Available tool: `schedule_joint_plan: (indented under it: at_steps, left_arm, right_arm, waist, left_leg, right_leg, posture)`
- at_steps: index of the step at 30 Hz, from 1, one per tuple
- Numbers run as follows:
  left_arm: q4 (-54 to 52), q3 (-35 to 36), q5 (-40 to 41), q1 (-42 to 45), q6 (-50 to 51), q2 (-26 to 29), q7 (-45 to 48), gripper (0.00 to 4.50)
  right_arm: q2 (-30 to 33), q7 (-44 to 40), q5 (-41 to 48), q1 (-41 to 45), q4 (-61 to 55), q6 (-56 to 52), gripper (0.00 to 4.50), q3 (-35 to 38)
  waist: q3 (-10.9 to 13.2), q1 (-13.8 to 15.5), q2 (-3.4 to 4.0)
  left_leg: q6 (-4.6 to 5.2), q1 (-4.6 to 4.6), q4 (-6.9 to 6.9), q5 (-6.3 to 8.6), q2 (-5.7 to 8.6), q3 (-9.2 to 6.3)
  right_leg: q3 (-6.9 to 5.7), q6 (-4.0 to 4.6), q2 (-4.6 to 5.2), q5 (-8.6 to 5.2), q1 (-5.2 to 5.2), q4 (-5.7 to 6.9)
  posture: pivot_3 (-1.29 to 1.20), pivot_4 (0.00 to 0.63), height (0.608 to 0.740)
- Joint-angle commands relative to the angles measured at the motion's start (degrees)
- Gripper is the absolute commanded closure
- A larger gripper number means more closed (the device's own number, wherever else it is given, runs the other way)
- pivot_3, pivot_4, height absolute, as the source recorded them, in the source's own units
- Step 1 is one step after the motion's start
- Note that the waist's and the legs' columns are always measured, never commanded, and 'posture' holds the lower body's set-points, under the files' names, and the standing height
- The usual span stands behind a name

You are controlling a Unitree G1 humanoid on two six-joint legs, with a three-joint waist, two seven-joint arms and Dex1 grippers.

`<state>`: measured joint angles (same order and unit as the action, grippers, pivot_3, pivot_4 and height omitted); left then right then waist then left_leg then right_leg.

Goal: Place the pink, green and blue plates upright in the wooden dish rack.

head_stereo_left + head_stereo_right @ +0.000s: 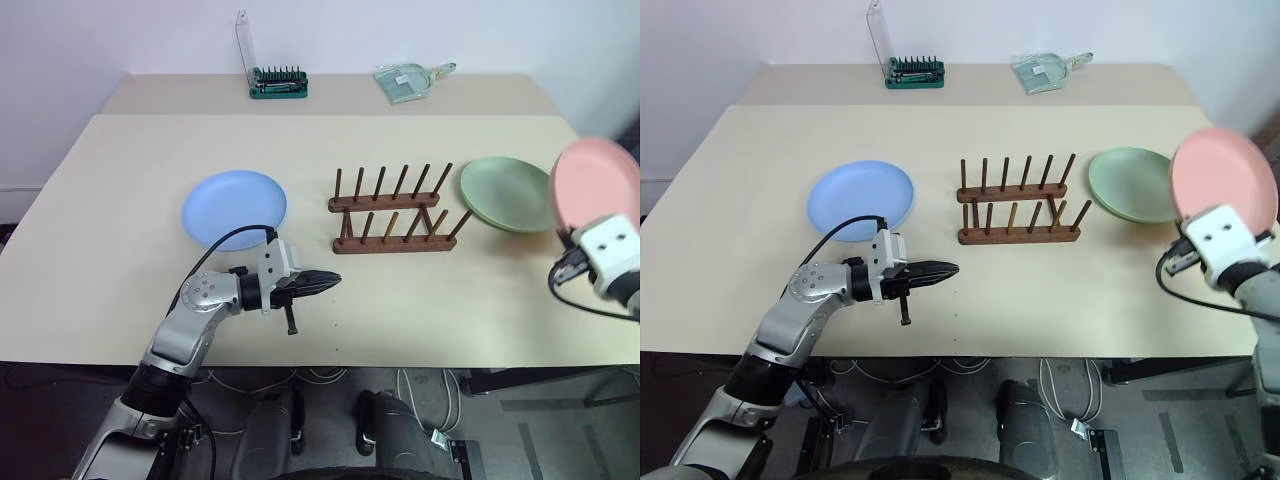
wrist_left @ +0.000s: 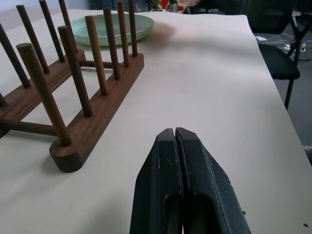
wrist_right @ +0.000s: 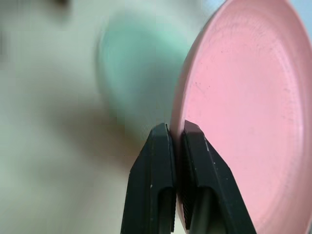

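The pale bench (image 1: 120,290) spreads wide under everything, a second leaf of a darker tone butted on behind it against a white wall, where a green bit holder (image 1: 278,84) and a clear dustpan (image 1: 405,82) sit well out of the way. The wooden dish rack (image 1: 392,212) stands mid-bench with every slot bare. The blue plate (image 1: 234,208) lies flat to its left, the green plate (image 1: 506,193) flat just to its right. The pink plate (image 1: 1223,175) is up off the bench at the right edge, held on edge by the right claw (image 3: 176,134), whose fingers are clamped on its rim. The left claw (image 1: 325,282) hovers low in front of the rack, pressed together on nothing.

To my eye the job now is carrying pink across to the rack (the grip is only at the rim, so it could swing). I would keep it on edge, line it up with a gap between pegs on both rails, clear the green plate, and lower it gently before letting go.
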<state>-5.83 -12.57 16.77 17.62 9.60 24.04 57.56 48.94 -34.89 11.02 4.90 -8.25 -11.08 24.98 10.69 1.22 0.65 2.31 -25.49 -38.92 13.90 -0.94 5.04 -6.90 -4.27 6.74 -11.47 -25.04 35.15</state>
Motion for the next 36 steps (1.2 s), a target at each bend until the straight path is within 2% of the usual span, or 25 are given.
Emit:
schedule_joint_plan:
  at_steps: [1,4,7,10,19,36]
  left_arm:
    - [-0.7,0.69,0.69,0.45,-1.22,-0.35,0.06,4.5]
    - [-0.32,0.77,0.41,0.28,-1.82,-0.67,-0.38,4.5]
    - [-0.95,1.14,0.56,-0.2,-2.06,-0.81,-0.85,4.5]
    - [-2.07,1.8,1.3,-0.82,-1.89,-0.65,-1.29,4.5]
    - [-5.3,3.33,2.58,-4.01,-0.75,0.69,-2.28,4.5]
    - [-6.12,2.9,2.92,-2.91,0.54,0.97,-2.63,4.5]
  right_arm:
    - [0.49,-5.65,14.89,7.12,-11.38,-7.07,4.47,-0.66]
    - [-1.52,-8.11,27.22,16.93,-11.91,-16.38,4.47,-3.68]
    - [-3.11,-8.78,34.54,24.46,-7.92,-22.83,4.47,-4.64]
    - [-3.99,-9.26,38.83,28.4,-3.27,-27.47,4.47,-4.5]
    - [-3.74,-11.62,43.04,30.79,7.38,-32.2,4.47,-1.84]
    - [-5.83,-8.06,51.36,29.15,6.71,-38.27,4.47,3.03]
  waist:
    - [0.01,-0.39,-0.02]
    - [0.05,-0.57,-0.09]
    - [0.06,-0.3,-0.12]
    - [0.06,-0.08,-0.12]
    - [0.06,-0.47,-0.1]
    - [0.06,-0.47,-0.1]
  left_leg:
    - [0.01,-0.01,0.01,0.0,0.0,-0.03]
    - [0.01,0.0,0.01,-0.01,-0.01,-0.07]
    - [0.01,-0.02,-0.05,-0.01,0.02,-0.07]
    - [0.06,-0.12,-0.05,0.02,0.06,-0.08]
    - [0.14,-0.27,-0.06,0.05,0.05,0.03]
    - [0.14,-0.28,-0.07,0.05,0.05,0.05]
  right_leg:
    - [-0.01,0.0,0.0,0.0,-0.01,0.01]
    - [-0.03,0.01,0.01,0.01,0.03,-0.01]
    - [-0.04,0.03,0.06,0.02,0.03,-0.01]
    - [-0.06,0.25,0.11,0.15,0.02,-0.08]
    - [-0.04,0.22,0.09,0.18,-0.17,0.01]
    - [-0.02,0.18,0.08,0.2,-0.17,-0.01]
  posture:
    - [0.0,0.15,0.74]
    - [0.0,0.15,0.74]
    - [0.0,0.15,0.74]
    - [0.0,0.15,0.74]
    - [0.0,0.15,0.74]
    - [0.0,0.15,0.74]
